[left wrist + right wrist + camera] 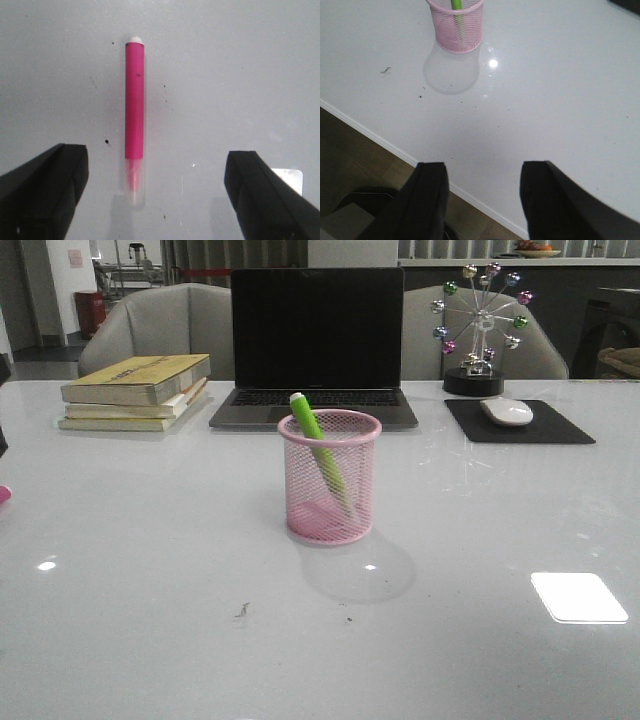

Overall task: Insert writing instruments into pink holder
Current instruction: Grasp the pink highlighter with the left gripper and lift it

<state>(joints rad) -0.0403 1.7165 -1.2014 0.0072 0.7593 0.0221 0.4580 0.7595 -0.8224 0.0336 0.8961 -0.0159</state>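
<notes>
the pink holder (330, 490) stands upright on the white table (150, 570), in front of the open, dark-screened laptop (316, 345) and roughly at the middle of the front view. the lime green marker (320, 448) is inside it, leaning so its top pokes above the rim toward the far left side; through the mesh its lower end reaches the base. the right wrist view shows the same cup (455, 24) with the green marker (456, 5) in it, well apart from the right gripper (482, 200) — its two black fingers are spread with nothing between them, hanging over the table's near edge.

the hot pink marker (134, 107) lies flat on the table, seen from the left wrist, its clear cap end toward the left gripper (160, 195). that gripper's fingers are wide apart, one on either side of the marker, not touching it. in the front view only a sliver of pink (4, 494) shows at the far left edge of the table — too little to tell more.

a stack of books (137, 392), a mouse (507, 411) on a dark pad (520, 422) and a small ferris-wheel ornament (480, 325) sit along the back.
</notes>
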